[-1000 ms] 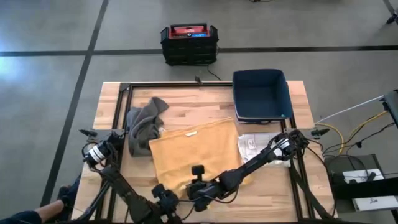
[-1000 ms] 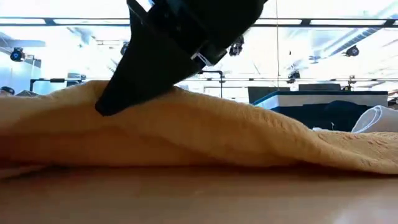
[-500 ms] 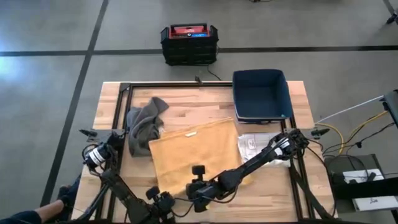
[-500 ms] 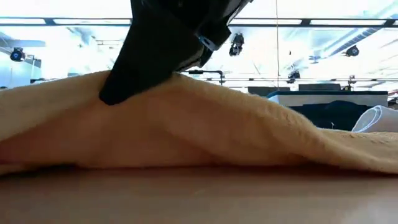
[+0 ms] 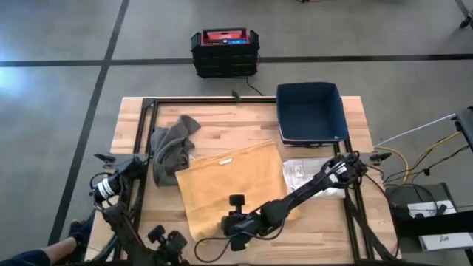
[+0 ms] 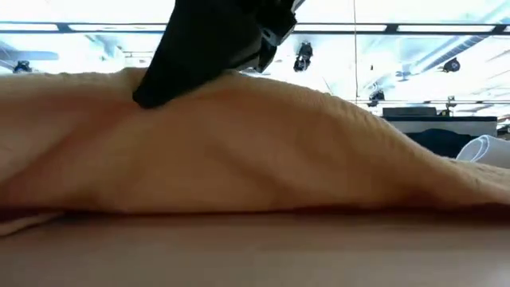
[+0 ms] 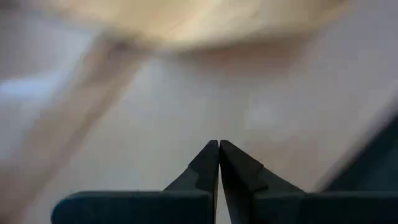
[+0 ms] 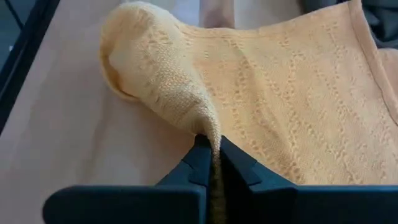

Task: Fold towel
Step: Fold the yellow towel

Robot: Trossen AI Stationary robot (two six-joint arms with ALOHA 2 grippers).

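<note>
A yellow towel [image 5: 233,181] lies spread on the wooden table, its near part raised in a hump [image 6: 263,135]. My right gripper [image 5: 235,224] is at the towel's near edge and is shut on it; in the low view it comes down from above [image 6: 147,94]. My left gripper [image 5: 168,238] is off the towel's near-left corner, over bare wood, shut with nothing between its fingers [image 7: 218,146]. A crumpled grey towel [image 5: 174,144] lies on the table at the yellow towel's far-left corner. My right gripper pinches a raised fold of the yellow towel [image 8: 210,132] at its near edge between its two fingers. The fingers come from the right side, slanting down. The held fold stands up off the table as a ridge [image 8: 155,68], and the rest of the towel lies flat on the wood.
A dark blue bin [image 5: 310,112] stands at the far right of the table. A white printed sheet [image 5: 303,174] lies right of the yellow towel. A black crate [image 5: 225,52] sits on the floor beyond the far edge. Bare wood shows along the near edge.
My left gripper has drawn back from the towel toward the table's near-left corner. My right gripper has kept its hold and risen a little; the towel's near part has lifted into a taller hump, while its far part stays flat.
</note>
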